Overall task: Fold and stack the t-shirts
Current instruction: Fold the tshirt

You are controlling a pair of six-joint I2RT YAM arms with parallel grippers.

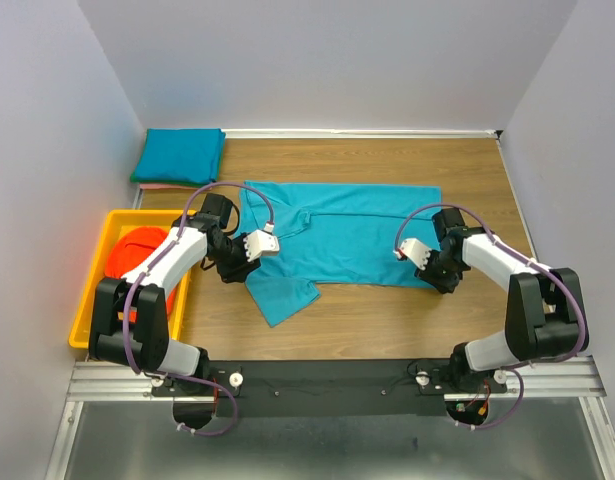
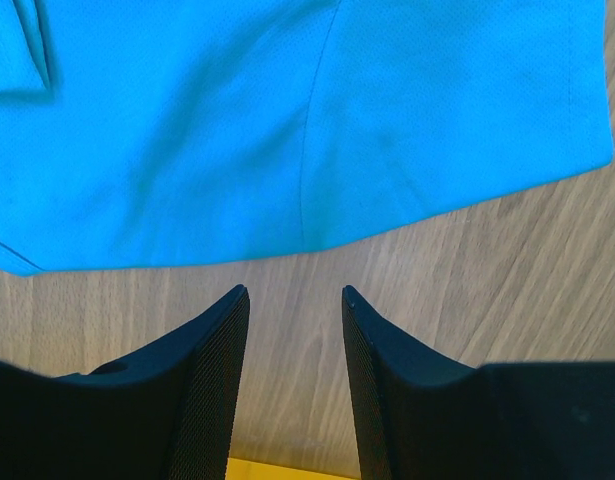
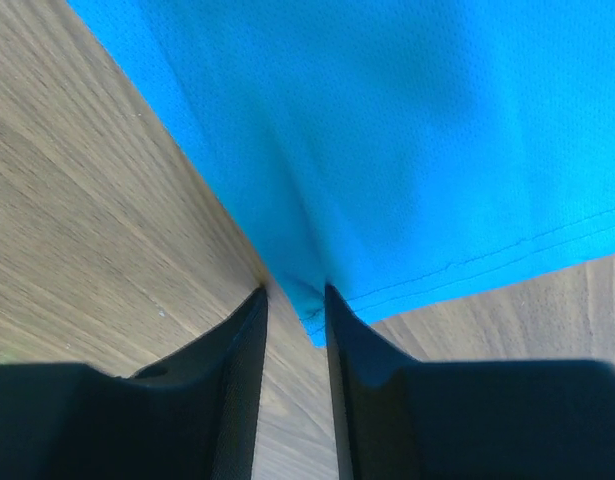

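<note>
Lying flat on wooden table (image 1: 387, 320): spread teal t-shirt (image 1: 352, 235). Left gripper (image 2: 295, 295) just off its left edge, jaws apart, empty, over bare wood. Right gripper (image 3: 295, 292) at its right hem corner, jaws slightly parted, corner between tips. Folded teal t-shirt (image 1: 179, 155) beyond its far-left corner. Yellow tray (image 1: 87, 300) holding orange-red t-shirt (image 1: 137, 250) to its left.

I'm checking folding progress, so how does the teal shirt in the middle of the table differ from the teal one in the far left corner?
The middle t-shirt lies spread open, one sleeve sticking out toward the arms; the corner t-shirt is folded into a compact rectangle. The middle t-shirt covers far more of the table than the corner t-shirt. Both are teal-blue.
</note>
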